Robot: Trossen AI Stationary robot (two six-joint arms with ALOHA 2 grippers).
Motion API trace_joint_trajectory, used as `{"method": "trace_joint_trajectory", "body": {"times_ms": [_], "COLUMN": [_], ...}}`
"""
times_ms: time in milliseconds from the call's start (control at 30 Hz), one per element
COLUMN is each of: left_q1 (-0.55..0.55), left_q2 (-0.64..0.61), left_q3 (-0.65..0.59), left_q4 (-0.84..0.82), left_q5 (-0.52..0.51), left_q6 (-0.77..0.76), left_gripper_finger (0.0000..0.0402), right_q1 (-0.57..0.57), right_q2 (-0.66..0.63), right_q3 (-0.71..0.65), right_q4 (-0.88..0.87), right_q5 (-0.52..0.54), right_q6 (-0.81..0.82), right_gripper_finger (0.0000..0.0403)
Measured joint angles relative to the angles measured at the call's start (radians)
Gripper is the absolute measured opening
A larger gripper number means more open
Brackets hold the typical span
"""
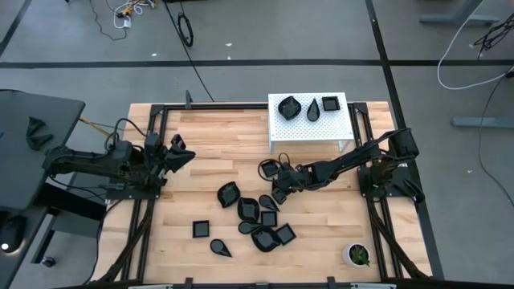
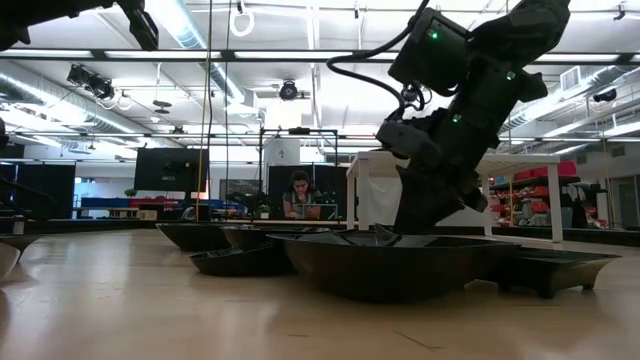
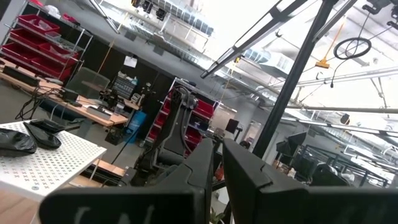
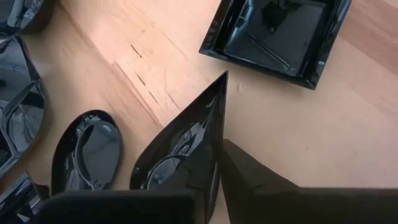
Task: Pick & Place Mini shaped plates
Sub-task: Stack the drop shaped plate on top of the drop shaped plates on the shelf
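Observation:
Several glossy black mini plates (image 1: 261, 217) lie scattered on the wooden table's middle and near part. Three more (image 1: 309, 106) rest on a white perforated stand (image 1: 281, 128) at the far edge. My right gripper (image 1: 279, 191) reaches from the right into the scatter. It is shut on a teardrop plate (image 4: 180, 146). A square plate (image 4: 280, 34) and a rounded plate (image 4: 87, 149) lie flat on the wood close by. My left gripper (image 1: 181, 152) waits shut at the table's left side, above the wood and away from the plates. My right gripper pinches the teardrop plate's rim at its broad end (image 4: 208, 171) between the two fingers (image 4: 267, 190). The plate stands tilted on edge, its pointed tip (image 4: 222, 78) away from the fingers. Whether it is clear of the table I cannot tell.
A small white cup with green contents (image 1: 357, 255) stands at the near right corner. Bare wood lies between the left gripper and the scatter and in front of the stand. In the low view a person (image 2: 300, 195) sits in the room behind the table.

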Motion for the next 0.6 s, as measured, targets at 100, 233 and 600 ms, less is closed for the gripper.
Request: {"method": "trace_joint_trajectory", "body": {"times_ms": [100,233,600], "left_q1": [0.000,0.000,0.000], "left_q2": [0.000,0.000,0.000], "left_q3": [0.000,0.000,0.000], "left_q4": [0.000,0.000,-0.001], "left_q5": [0.000,0.000,0.000], "left_q6": [0.000,0.000,0.000], "left_gripper_finger": [0.0042,0.0042,0.0042], "right_q1": [0.000,0.000,0.000], "right_q2": [-0.001,-0.001,-0.300], "right_q3": [0.000,0.000,0.000], "right_q4": [0.009,0.009,-0.100], "right_q5": [0.000,0.000,-0.030], "right_q6": [0.000,0.001,-0.015], "right_gripper_finger": [0.0029,0.0029,0.0009]}}
